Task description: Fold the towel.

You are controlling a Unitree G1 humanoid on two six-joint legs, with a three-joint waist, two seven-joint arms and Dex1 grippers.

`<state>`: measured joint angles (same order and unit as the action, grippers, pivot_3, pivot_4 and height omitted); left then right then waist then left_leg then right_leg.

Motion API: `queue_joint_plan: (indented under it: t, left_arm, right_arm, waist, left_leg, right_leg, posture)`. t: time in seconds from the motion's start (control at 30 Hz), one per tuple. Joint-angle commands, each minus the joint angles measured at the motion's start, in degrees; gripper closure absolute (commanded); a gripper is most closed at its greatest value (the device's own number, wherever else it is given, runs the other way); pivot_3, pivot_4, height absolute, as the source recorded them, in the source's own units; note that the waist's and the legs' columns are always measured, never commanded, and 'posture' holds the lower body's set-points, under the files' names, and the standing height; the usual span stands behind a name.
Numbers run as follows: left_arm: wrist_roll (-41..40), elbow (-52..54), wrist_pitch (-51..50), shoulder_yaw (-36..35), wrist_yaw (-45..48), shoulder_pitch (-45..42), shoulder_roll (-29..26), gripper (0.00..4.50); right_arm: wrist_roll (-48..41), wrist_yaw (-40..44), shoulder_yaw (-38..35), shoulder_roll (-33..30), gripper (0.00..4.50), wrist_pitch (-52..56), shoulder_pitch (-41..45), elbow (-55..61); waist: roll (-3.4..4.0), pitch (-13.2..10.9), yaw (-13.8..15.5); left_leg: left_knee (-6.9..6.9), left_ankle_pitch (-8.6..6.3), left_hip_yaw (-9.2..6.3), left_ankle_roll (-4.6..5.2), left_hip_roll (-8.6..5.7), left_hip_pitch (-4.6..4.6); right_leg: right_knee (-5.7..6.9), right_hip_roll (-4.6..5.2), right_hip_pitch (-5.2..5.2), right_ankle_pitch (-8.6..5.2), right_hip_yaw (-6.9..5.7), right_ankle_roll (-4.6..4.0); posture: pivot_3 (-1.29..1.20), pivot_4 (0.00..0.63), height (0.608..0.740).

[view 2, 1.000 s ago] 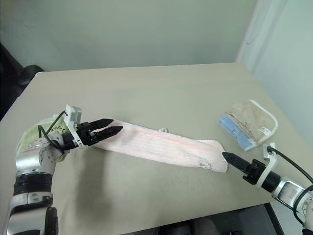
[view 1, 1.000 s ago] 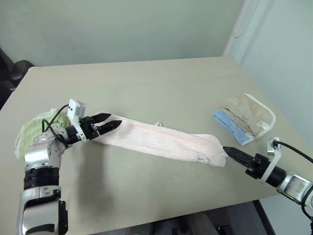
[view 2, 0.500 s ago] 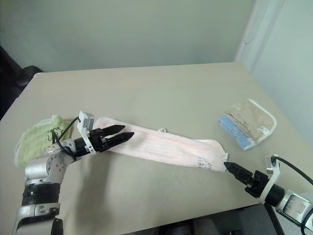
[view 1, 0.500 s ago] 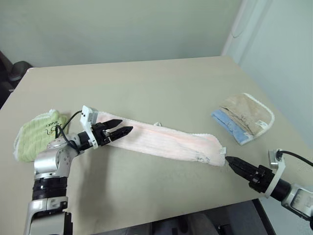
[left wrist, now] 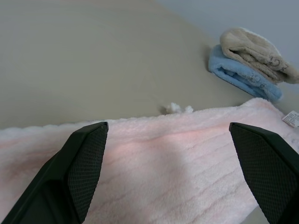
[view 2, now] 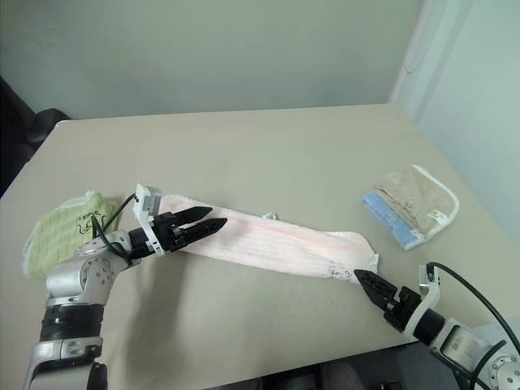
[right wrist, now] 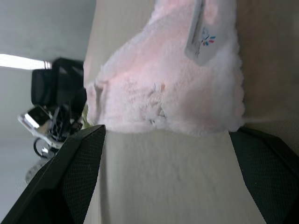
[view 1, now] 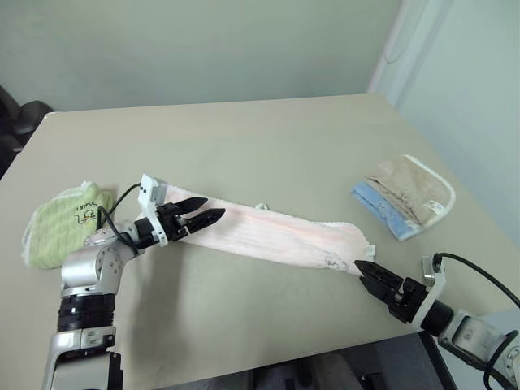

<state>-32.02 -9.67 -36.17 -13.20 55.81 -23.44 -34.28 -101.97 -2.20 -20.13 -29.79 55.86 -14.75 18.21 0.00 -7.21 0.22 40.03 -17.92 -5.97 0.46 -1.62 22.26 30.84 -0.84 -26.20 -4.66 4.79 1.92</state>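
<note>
Towel first: we see the pale pink strip stretched out on the table, its long axis running from our left side, slightly farther away, toward our right side, slightly nearer. We have the left gripper hovering over the left end, pointing along the strip, fingers spread wide and holding nothing. We have the right gripper just off the right end, near its lower corner, tips aimed back at the cloth, also released and empty. Each arm thus faces its own end, and neither is clearly the nearer. We judge that a fold along the length needs one end carried toward the other. The green towel and the beige and blue cloths lie clear of that line.
</note>
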Motion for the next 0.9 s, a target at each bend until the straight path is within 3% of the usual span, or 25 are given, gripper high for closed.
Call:
queue_joint_plan:
  t: [0.03,0.4,0.43,0.5,0.83,0.9]
  left_arm:
    - [-0.9,2.9,0.1,0.0,-0.3,-0.6,-0.3,0.00]
    - [-1.2,3.2,0.5,0.5,-0.8,-0.6,0.2,0.00]
    - [-1.2,3.3,0.5,0.5,-0.9,-0.6,0.3,0.00]
    - [-1.2,3.4,0.6,0.5,-1.0,-0.6,0.4,0.00]
    - [-1.1,2.9,1.2,-0.1,-1.5,-0.9,0.4,0.00]
    - [-1.1,2.9,1.2,-0.2,-1.6,-1.0,0.5,0.00]
  right_arm:
    - [1.0,-3.3,0.5,0.9,0.03,-3.4,1.2,-1.0]
    - [4.0,-6.8,1.9,2.9,0.03,-6.7,5.8,-4.3]
    - [4.6,-6.8,2.1,2.9,0.20,-6.8,6.0,-4.6]
    - [5.7,-6.4,2.3,3.0,0.63,-7.0,6.4,-4.9]
    - [8.6,-1.7,-1.3,0.6,4.25,-7.5,7.6,-5.0]
    - [8.7,-0.8,-2.6,-0.6,4.48,-7.6,7.9,-5.2]
  waist:
    - [-0.01,0.0,-0.1]
    - [-0.11,0.1,-0.3]
    - [-0.16,0.1,-0.3]
    - [-0.17,0.1,-0.3]
    - [-0.18,0.1,-0.3]
    - [-0.16,0.1,-0.3]
  left_leg:
    - [0.00,0.00,0.00,0.00,0.00,0.00]
    - [0.01,0.00,0.00,0.00,0.00,-0.02]
    - [0.01,0.00,0.00,0.00,0.00,-0.02]
    - [0.01,0.00,0.01,0.00,-0.01,-0.02]
    - [0.01,-0.01,0.00,-0.02,-0.02,0.03]
    - [0.01,0.00,0.00,0.00,-0.15,0.06]
  right_leg:
    - [0.00,0.00,0.00,-0.01,0.00,0.00]
    - [-0.02,0.01,0.00,-0.09,0.01,-0.01]
    - [-0.02,0.02,0.00,-0.09,0.01,-0.01]
    - [-0.02,0.03,0.00,-0.09,0.02,-0.01]
    - [-0.05,0.04,-0.03,-0.10,0.02,0.00]
    - [-0.08,0.12,-0.02,-0.20,0.05,0.08]
  posture:
    - [0.00,0.150,0.740]
    - [0.00,0.150,0.740]
    - [0.00,0.150,0.740]
    - [0.00,0.150,0.740]
    - [0.00,0.150,0.740]
    - [0.00,0.150,0.740]
